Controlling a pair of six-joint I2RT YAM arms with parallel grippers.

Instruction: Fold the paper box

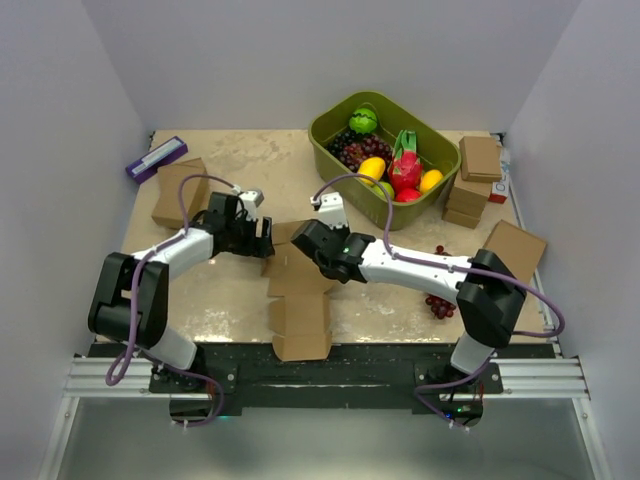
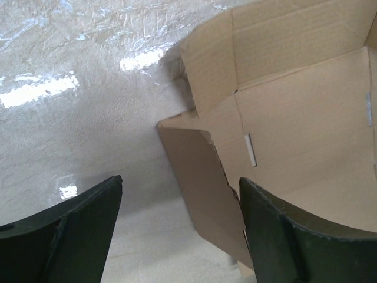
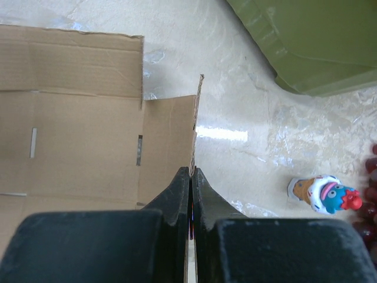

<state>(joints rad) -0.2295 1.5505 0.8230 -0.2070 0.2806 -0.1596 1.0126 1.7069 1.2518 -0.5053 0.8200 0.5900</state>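
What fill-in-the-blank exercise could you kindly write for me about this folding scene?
1. The right gripper is ___ on an upright flap of the paper box.
2. The left gripper is ___, gripping nothing.
3. The bin holding the fruit is ___ in colour.
Missing words: shut; open; green.

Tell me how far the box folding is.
Little is done: most of the paper box lies flat. In hand: the right gripper is shut on one raised flap, the open left gripper straddles another. Left: folding the walls and closing it.
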